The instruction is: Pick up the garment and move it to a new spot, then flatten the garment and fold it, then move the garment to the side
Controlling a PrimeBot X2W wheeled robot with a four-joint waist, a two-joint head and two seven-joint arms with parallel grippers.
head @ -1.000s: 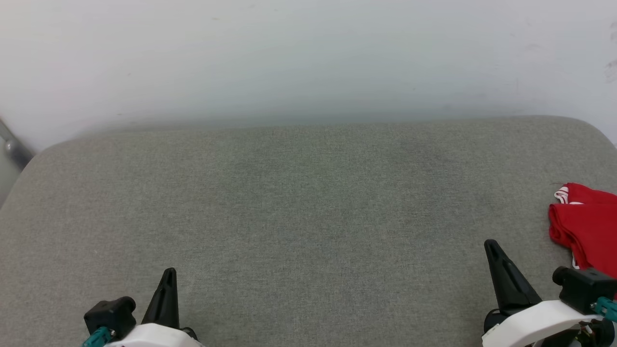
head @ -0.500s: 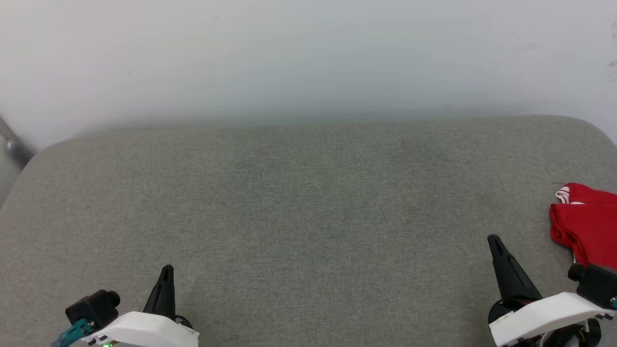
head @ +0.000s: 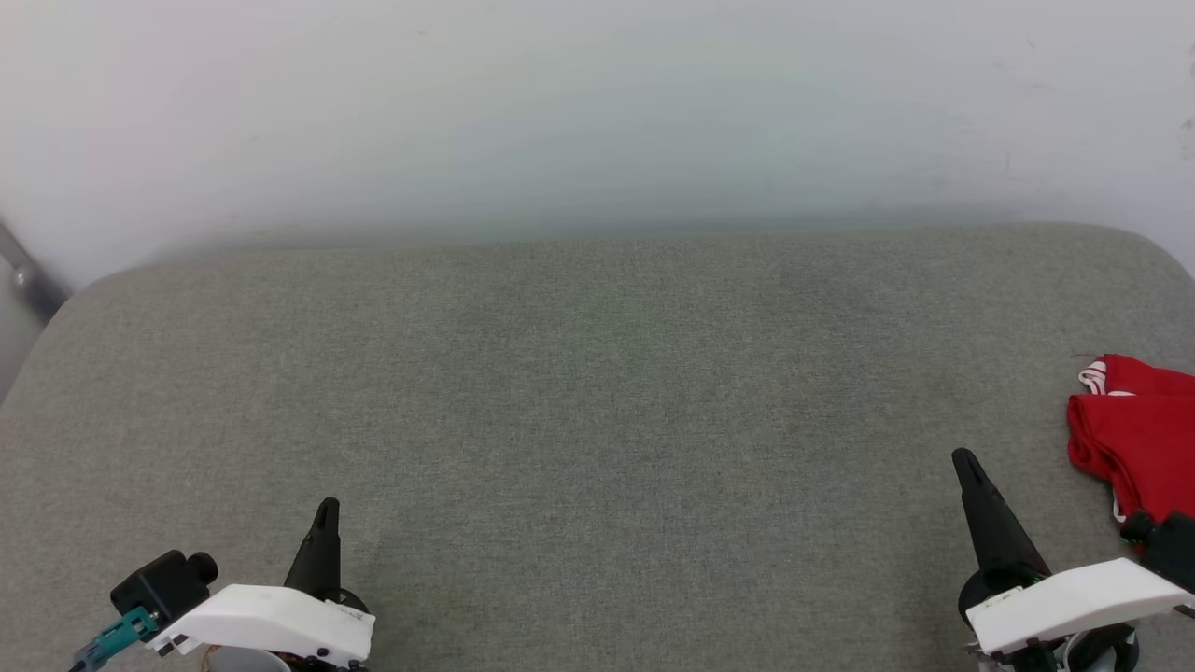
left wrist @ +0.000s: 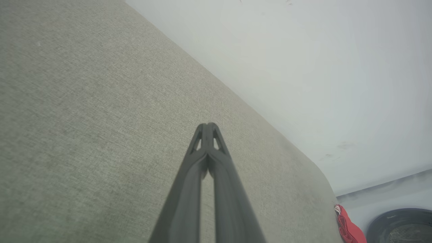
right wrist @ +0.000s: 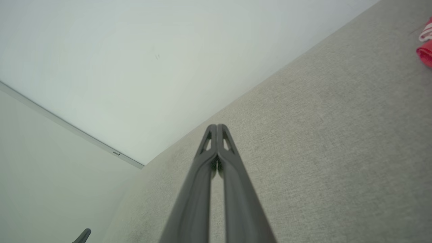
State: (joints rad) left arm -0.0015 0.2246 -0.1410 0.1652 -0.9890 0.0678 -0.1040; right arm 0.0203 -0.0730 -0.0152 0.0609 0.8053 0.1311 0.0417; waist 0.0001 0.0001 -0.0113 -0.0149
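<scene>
- Two grippers are hovering over the grey cushion [head: 597,420], the left gripper [head: 326,510] near-left and the right gripper [head: 964,460] near-right, both with fingers pressed together and gripping nothing.
- The garment [head: 1144,439] is lying folded at the cushion's right edge, near the right gripper and clear of its fingers.

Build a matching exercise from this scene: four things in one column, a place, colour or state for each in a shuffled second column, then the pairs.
Things:
1. garment
2. left pincer
3. right pincer
4. padded surface

Descriptions:
A. grey fabric, spread across the head view
B. red, at the right edge of the head view
C. shut, at the lower left of the head view
D. shut, at the lower right, close to the red cloth

Pairs: 1-B, 2-C, 3-D, 4-A
</scene>
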